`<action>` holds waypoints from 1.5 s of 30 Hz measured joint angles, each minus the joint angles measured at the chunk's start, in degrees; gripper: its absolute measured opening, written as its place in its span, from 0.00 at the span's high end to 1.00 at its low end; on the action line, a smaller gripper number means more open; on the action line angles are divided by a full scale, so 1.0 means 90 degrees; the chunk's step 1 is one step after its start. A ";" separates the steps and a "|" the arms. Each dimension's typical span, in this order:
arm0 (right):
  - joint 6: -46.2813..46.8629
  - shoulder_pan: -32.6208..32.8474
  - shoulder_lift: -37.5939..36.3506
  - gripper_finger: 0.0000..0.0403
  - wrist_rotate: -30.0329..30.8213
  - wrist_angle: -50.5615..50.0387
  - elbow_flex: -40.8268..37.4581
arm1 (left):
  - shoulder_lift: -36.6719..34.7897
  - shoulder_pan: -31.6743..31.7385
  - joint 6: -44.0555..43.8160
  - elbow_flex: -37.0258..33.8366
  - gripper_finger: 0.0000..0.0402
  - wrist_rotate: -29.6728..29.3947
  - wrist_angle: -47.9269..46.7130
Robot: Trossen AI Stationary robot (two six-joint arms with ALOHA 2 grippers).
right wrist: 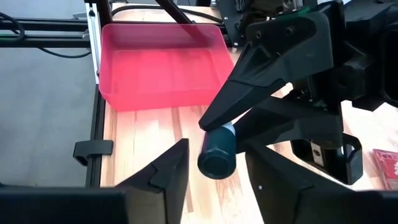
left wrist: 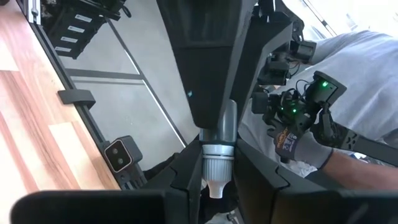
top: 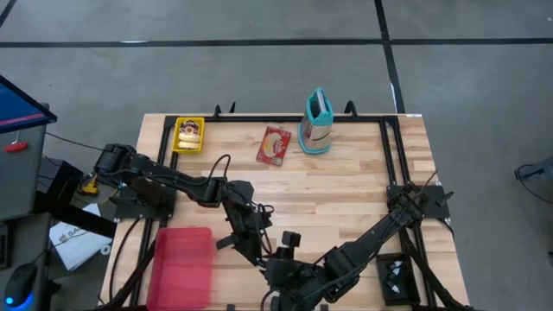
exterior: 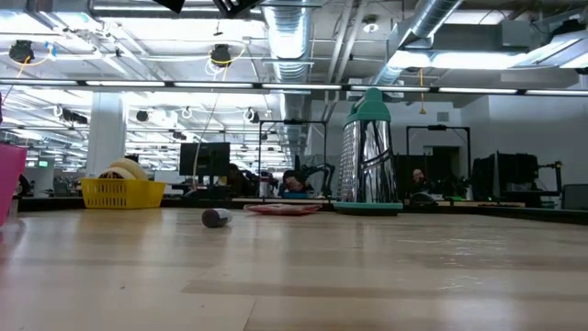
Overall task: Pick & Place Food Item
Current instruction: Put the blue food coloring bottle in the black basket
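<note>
Where the wooden table [top: 346, 199] reaches its near edge, both dark arms converge at the middle, the left arm slanting in from the far left and the right arm from the right side. A pink tray [top: 181, 259] lies at the near left corner. Along the far edge stand a teal-handled grater [top: 317, 123], upright, a yellow basket [top: 188, 136] towards the left, and between them a flat red packet [top: 274, 145], each apart from the others.

The left gripper [right wrist: 224, 127] is clamped on a dark teal bottle [right wrist: 217, 155]: its two fingers press the bottle's sides, holding it clear of the tabletop just right of the tray, with the round base pointing towards the right arm. The left wrist view shows the bottle's other end, a white cap [left wrist: 217, 168], lodged between the same fingers.

The right gripper [right wrist: 217, 152] faces the bottle's base with its fingers parted to about half their reach, one finger on either side of the bottle. A narrow gap shows on each side, so this claw straddles the bottle without gripping it
</note>
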 joint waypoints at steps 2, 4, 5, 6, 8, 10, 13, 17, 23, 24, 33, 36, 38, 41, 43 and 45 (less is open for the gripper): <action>0.0002 -0.0008 0.0000 0.66 -0.0001 0.0025 0.0001 | 0.0000 0.0000 -0.0002 0.0000 0.81 -0.0005 0.0000; 0.0002 -0.0032 0.0000 0.70 -0.0004 0.0059 0.0001 | 0.0000 0.0000 -0.0002 -0.0002 0.81 -0.0007 0.0005; 0.0002 -0.0037 0.0000 0.72 -0.0006 0.0085 0.0001 | 0.0000 0.0000 -0.0002 -0.0002 0.81 -0.0010 0.0015; 0.0002 -0.0039 0.0000 0.74 -0.0010 0.0103 0.0001 | 0.0000 0.0000 -0.0002 -0.0002 0.82 -0.0014 0.0035; 0.0002 -0.0050 0.0000 0.77 -0.0021 0.0105 0.0002 | 0.0000 0.0000 -0.0002 -0.0001 0.82 -0.0013 0.0048; 0.0002 -0.0066 0.0000 0.79 -0.0072 0.0107 0.0003 | 0.0000 0.0000 -0.0005 -0.0002 0.82 -0.0039 0.0046; 0.0002 -0.0083 0.0000 0.80 -0.0147 0.0119 0.0008 | 0.0001 0.0000 -0.0006 -0.0001 0.81 -0.0039 0.0040; 0.0004 -0.0086 0.0000 0.81 -0.0146 0.0114 0.0008 | 0.0002 0.0000 -0.0004 0.0000 0.81 -0.0037 0.0042; 0.0033 -0.0074 0.0000 0.81 -0.0134 0.0102 0.0008 | 0.0002 0.0101 -0.0001 -0.0002 0.79 0.0096 0.0049; 0.0071 -0.0074 0.0000 0.81 -0.0127 0.0082 0.0008 | 0.0002 0.0136 -0.0002 -0.0001 0.78 0.0163 0.0049; 0.0175 -0.0030 0.0015 0.81 -0.0181 -0.0058 0.0008 | -0.0310 0.0315 0.0039 0.0013 0.68 0.0571 0.0018; 0.0248 -0.0030 0.0015 0.81 -0.0176 -0.0093 0.0008 | -0.0433 0.0432 0.0115 0.0003 0.66 0.0665 -0.0241; 0.0474 -0.0015 0.0015 0.81 -0.0236 -0.0286 0.0008 | -0.0608 0.0557 0.0294 0.0004 0.65 0.0677 -0.0520; 0.0989 0.0065 0.0013 0.81 -0.0398 -0.0795 0.0008 | -0.0892 0.0707 0.0743 0.0010 0.64 0.0675 -0.1129; 0.1484 0.0168 0.0012 0.81 -0.0559 -0.1251 0.0008 | -0.1123 0.0775 0.1063 0.0003 0.64 0.0668 -0.1635; 0.2145 0.0287 0.0012 0.81 -0.0696 -0.1836 0.0008 | -0.1370 0.0831 0.1397 0.0005 0.64 0.0607 -0.2131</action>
